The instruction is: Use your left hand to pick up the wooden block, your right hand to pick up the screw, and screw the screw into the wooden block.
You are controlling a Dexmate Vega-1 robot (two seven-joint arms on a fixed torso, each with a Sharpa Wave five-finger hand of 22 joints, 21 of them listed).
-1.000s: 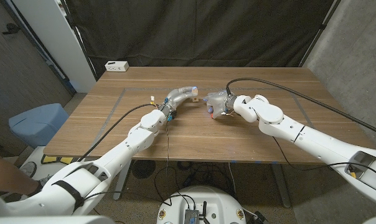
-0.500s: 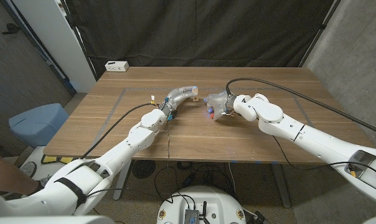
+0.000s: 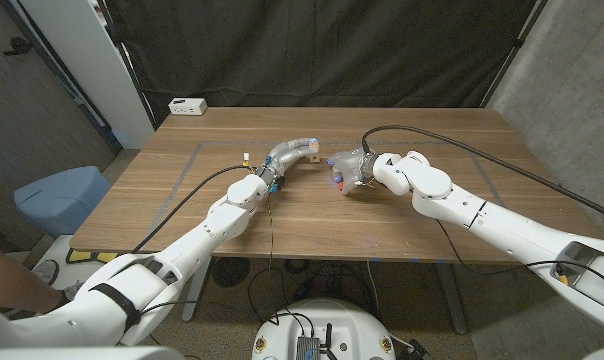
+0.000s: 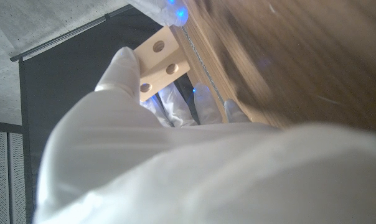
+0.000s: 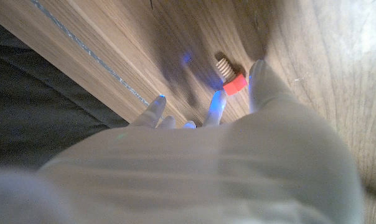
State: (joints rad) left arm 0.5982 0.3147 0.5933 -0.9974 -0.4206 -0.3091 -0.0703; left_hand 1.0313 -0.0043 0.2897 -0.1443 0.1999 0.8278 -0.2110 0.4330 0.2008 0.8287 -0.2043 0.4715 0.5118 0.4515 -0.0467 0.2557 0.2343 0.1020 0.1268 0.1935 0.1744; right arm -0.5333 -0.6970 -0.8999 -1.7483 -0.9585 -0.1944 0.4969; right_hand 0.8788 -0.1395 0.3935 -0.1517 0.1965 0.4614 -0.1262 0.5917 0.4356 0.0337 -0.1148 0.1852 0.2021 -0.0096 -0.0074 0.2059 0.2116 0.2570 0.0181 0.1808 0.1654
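Note:
The pale wooden block (image 4: pixel 158 59) has round holes in its faces, and my left hand (image 4: pixel 175 155) grips it between the thumb and fingers. In the head view the block (image 3: pixel 310 149) sits at the tip of my left hand (image 3: pixel 287 155), near the table's middle back. The screw (image 5: pixel 231 78) has a red head and a threaded shank and lies on the table. My right hand (image 5: pixel 238 155) hovers over it with fingertips (image 5: pixel 216 104) spread on either side of the red head, not closed on it. In the head view my right hand (image 3: pixel 350 167) is just right of the block.
A white box (image 3: pixel 187 105) sits at the table's far left corner. A small yellow-and-white item (image 3: pixel 244 157) lies left of my left hand. Tape lines (image 3: pixel 182 180) mark the tabletop. A blue bin (image 3: pixel 62 195) stands on the floor to the left.
My right hand has edged slightly left toward the block and lowered over the screw. My left hand and the block have stayed put.

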